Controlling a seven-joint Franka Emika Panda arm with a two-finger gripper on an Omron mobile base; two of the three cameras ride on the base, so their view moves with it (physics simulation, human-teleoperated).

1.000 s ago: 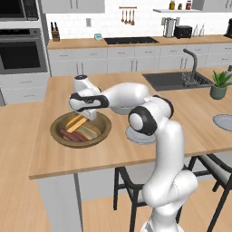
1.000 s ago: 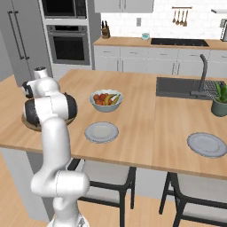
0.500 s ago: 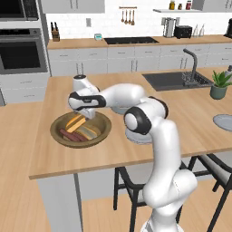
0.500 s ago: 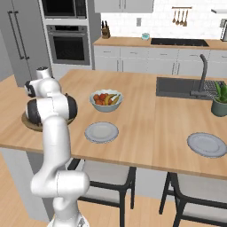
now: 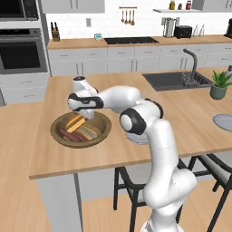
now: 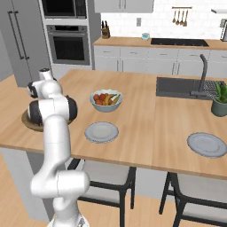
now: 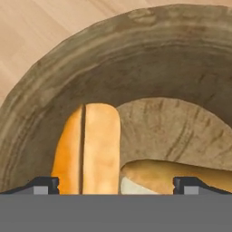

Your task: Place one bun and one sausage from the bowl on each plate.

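Observation:
The wooden bowl [image 5: 103,125] sits on the island counter's left part and holds two buns [image 5: 74,123] and dark sausages [image 5: 69,135]. My gripper [image 5: 85,117] hangs just above the bowl, pointing down, open. In the hand view its tips [image 7: 43,185] stand wide apart over a golden-orange bun [image 7: 90,145], with a second bun [image 7: 181,168] lying crosswise to the right inside the bowl [image 7: 54,90]. One grey-blue plate [image 6: 101,132] lies near the counter's front, the other plate [image 6: 206,144] far to the right. In the right base view the arm hides most of the bowl [image 6: 27,125].
A pale bowl of fruit [image 6: 106,99] stands behind the nearer plate. A sink with a tap [image 6: 201,80] and a potted plant [image 6: 220,99] are at the far right. Stools stand under the counter's front edge.
The hand has sunk a little toward the bowl. The jaws stay open and nothing in the bowl has moved.

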